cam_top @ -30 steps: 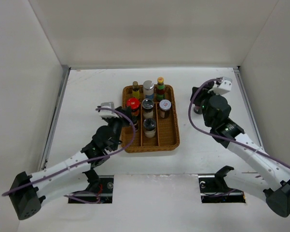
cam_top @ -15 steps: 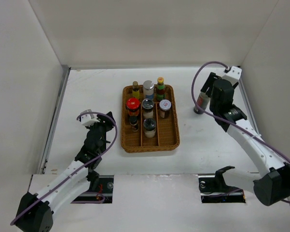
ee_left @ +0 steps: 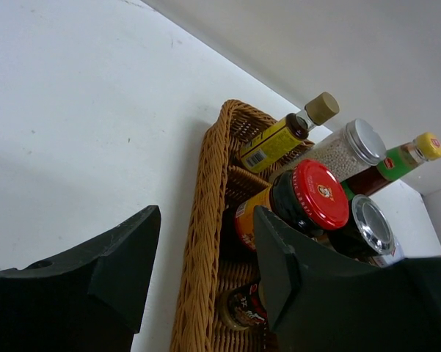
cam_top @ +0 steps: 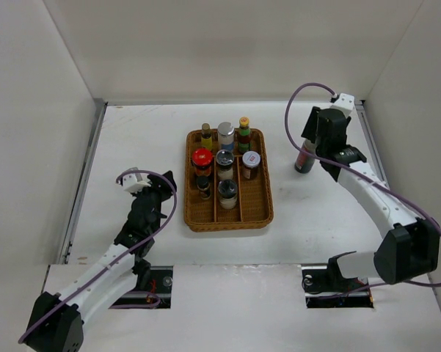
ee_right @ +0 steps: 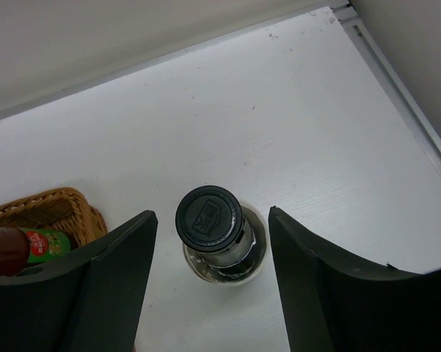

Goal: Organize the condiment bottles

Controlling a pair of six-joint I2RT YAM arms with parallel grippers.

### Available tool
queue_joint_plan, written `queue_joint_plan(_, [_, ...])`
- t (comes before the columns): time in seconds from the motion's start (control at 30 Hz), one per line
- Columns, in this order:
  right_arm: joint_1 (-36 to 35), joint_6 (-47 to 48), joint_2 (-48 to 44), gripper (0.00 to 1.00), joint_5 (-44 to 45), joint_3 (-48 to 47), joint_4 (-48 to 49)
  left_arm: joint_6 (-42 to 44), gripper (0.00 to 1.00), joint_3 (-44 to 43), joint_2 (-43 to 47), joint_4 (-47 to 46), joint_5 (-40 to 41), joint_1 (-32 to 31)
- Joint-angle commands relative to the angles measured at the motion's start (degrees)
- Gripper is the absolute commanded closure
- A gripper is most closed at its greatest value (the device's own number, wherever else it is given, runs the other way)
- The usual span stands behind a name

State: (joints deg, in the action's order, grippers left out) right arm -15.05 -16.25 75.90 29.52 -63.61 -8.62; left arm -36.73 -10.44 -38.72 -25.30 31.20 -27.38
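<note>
Several condiment bottles stand in the brown wicker tray [cam_top: 258,209]. Among them are a red-capped jar [cam_top: 202,158], a silver-capped jar [cam_top: 226,133] and a yellow-capped bottle [cam_top: 244,130]. One black-capped bottle [cam_top: 304,163] stands alone on the table to the right of the tray. My right gripper [cam_top: 310,144] is open just above it, and in the right wrist view its fingers [ee_right: 117,279] flank the black cap [ee_right: 209,218] without touching. My left gripper [cam_top: 160,189] is open and empty to the left of the tray. In the left wrist view it [ee_left: 205,214] faces the tray rim [ee_left: 205,242] and the red-capped jar [ee_left: 308,198].
White walls enclose the table at the back and both sides, and a metal rail [cam_top: 373,150] runs close to the right of the lone bottle. The tray's corner [ee_right: 55,207] and a red-sauce bottle with a green label [ee_right: 18,246] show at the left of the right wrist view.
My left gripper has drawn back from the tray's left column to the table on its left. My right gripper has come down a little and still hangs over the lone bottle.
</note>
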Motion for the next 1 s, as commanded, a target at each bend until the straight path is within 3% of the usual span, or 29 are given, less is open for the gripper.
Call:
queue_joint_plan(0.0, [0.24, 0.61, 1.09, 0.32, -1.48, -3.18, 0.45, -0.89, 0.48, 0.15, -0.74, -4.23, -1.05, 0.35])
queue_joint_plan(0.27, [-0.02, 2.18, 2.32, 0.42, 1.59, -3.89, 1.68, -0.89, 0.48, 0.51, -0.39, -4.67, -1.85, 0.88])
queue_joint_plan(0.37, [-0.02, 3.5, 2.85, 0.53, 4.14, -3.62, 2.47, -0.89, 0.48, 0.33, -0.83, -4.67, -1.85, 0.97])
queue_joint_plan(0.67, [-0.2, 3.51, 2.42, 0.71, 4.85, -3.97, 2.64, -0.89, 0.48, 0.5, -0.66, -4.76, -2.11, 1.05])
queue_joint_plan(0.97, [-3.01, 3.24, -6.02, 0.75, 4.94, -5.73, 6.69, -0.89, 0.48, 0.42, -0.39, -4.76, -2.11, 1.23])
